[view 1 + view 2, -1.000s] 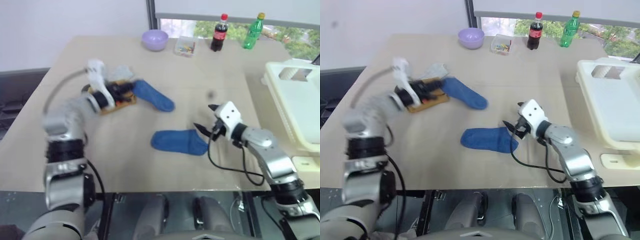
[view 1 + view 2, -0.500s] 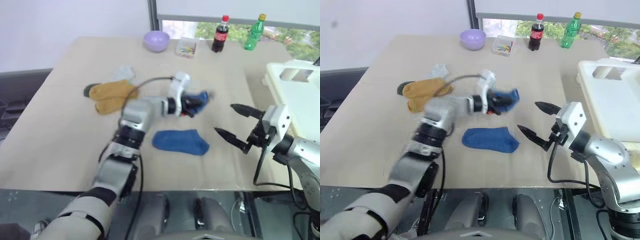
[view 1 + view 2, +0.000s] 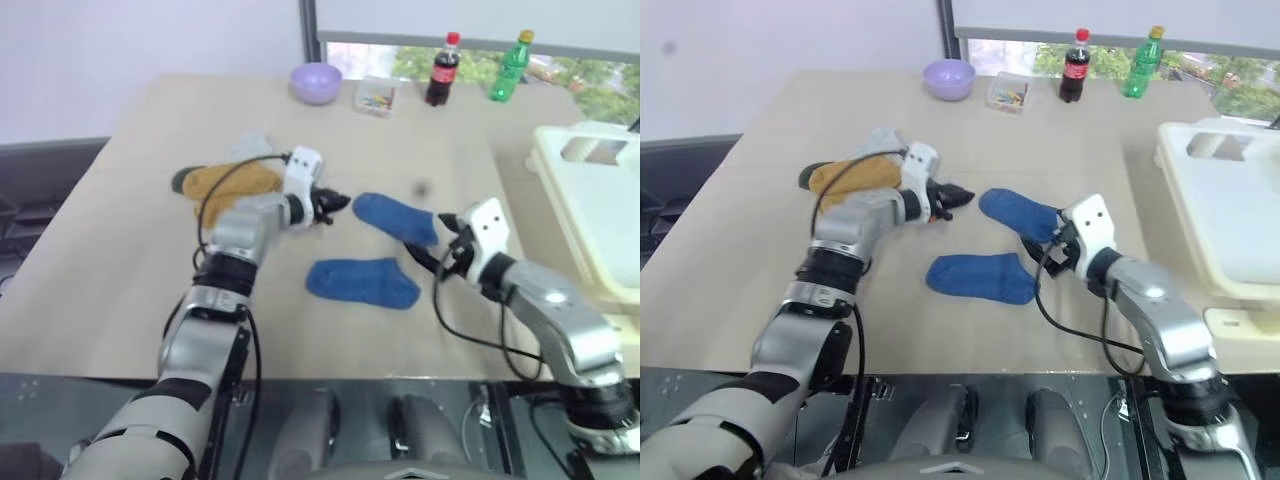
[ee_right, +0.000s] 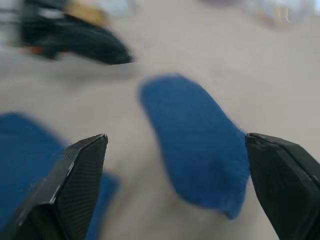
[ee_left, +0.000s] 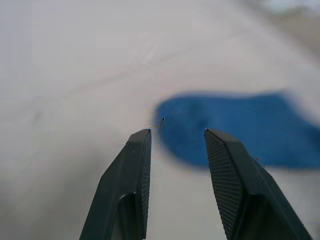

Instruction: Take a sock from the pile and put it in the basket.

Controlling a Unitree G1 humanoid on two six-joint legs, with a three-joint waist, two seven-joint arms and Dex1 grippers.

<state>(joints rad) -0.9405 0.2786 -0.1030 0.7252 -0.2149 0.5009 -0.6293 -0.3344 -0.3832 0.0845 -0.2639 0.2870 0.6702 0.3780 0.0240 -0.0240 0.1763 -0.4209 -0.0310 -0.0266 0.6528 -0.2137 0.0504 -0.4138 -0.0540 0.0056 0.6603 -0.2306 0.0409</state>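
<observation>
Nearest, a blue sock (image 3: 362,283) lies flat just inboard of the right gripper (image 3: 447,243), untouched. Half a second ago the left gripper (image 3: 337,202) carried a second blue sock (image 3: 395,217) in mid-air; that sock now lies on the table between the two grippers, released, its far end just ahead of the right gripper's fingers. Reading: a hand-over across the table, so the sock is within the right arm's reach for the basket (image 3: 590,190).

Right gripper: spread fully wide, empty, pointing across toward the left arm and slightly down, the sock lying between its fingers' lines in the right wrist view. It has swung back in from further out.

Left gripper: part open, empty, pulled back just short of the sock's near end.

Beyond the left gripper, the pile (image 3: 228,180) of mustard and pale socks remains. The basket sits well outboard of the right gripper.
</observation>
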